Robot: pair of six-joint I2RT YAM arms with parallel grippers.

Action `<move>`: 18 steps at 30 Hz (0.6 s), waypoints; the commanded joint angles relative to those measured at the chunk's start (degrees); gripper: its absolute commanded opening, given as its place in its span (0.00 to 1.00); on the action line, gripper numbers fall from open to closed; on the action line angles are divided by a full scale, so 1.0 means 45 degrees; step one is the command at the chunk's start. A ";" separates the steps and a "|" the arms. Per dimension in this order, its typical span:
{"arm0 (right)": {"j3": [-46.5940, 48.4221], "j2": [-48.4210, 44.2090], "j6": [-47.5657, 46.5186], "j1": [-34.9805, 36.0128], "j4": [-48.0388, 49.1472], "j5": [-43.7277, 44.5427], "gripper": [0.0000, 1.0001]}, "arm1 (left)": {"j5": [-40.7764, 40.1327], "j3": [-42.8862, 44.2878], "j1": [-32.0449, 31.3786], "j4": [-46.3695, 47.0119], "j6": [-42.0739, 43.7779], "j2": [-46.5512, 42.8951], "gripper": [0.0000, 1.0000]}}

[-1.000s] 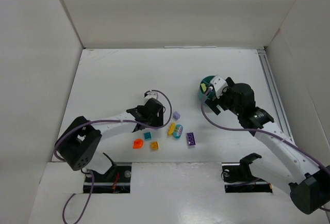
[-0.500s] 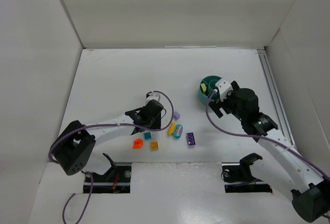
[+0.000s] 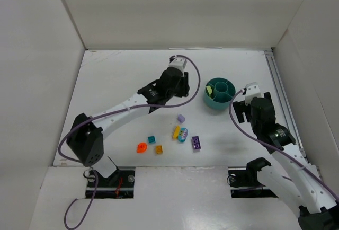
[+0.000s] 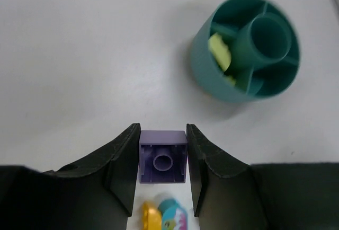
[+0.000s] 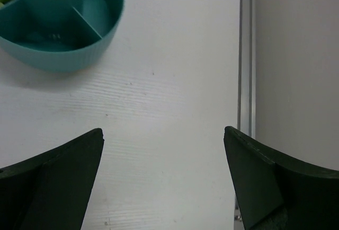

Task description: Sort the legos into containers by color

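Observation:
My left gripper is shut on a small purple brick, hollow underside toward the camera, raised above the table left of the teal divided cup. The cup holds a pale green brick in one compartment. My right gripper is open and empty, just right of the cup. On the table lie a light purple brick, a yellow brick, a blue oval, a purple brick, a teal brick, a round orange piece and an orange brick.
White walls enclose the table on the left, back and right. A metal rail runs along the right edge and also shows in the right wrist view. The arm bases stand at the near edge.
My left gripper has lifted from beside the loose bricks and swung outward and slightly right toward the cup. My right gripper has drawn back from over the cup to its right.

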 commanded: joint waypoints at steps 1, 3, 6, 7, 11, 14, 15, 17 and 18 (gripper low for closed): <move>0.0371 -0.0035 0.0907 -0.0231 -0.0729 0.1414 1.00 | 0.0224 0.2486 -0.0067 0.0606 0.1559 0.1544 0.19; 0.0371 0.0102 0.0907 -0.0231 -0.0729 0.1569 1.00 | 0.0556 0.4413 -0.0067 0.0606 0.1911 0.3003 0.19; 0.0507 0.0102 0.1023 -0.0231 -0.0962 0.1707 1.00 | 0.1022 0.6567 -0.0067 0.0062 0.2282 0.4571 0.19; 0.0507 0.0102 0.1025 -0.0231 -0.0964 0.1707 1.00 | 0.1025 0.7928 -0.0067 -0.0095 0.2284 0.5581 0.19; 0.0507 0.0102 0.1025 -0.0348 -0.0964 0.1707 1.00 | 0.1571 1.0632 -0.0067 -0.0253 0.2401 0.7619 0.20; 0.0507 0.0102 0.1025 -0.0348 -0.0964 0.1707 1.00 | 0.1865 1.1882 -0.0067 -0.0097 0.2402 0.8731 0.22; 0.0507 0.0102 0.1025 -0.0348 -0.0964 0.1591 1.00 | 0.1865 1.2080 -0.0067 0.0116 0.2401 0.8949 0.22; 0.0390 0.0102 0.1025 -0.0348 -0.0964 0.1474 1.00 | 0.1865 1.2199 -0.0067 0.0777 0.2090 0.9397 0.22; 0.0390 0.0102 0.1025 -0.0348 -0.0964 0.1473 1.00 | 0.1865 1.2199 -0.0067 0.0994 0.2089 0.9535 0.23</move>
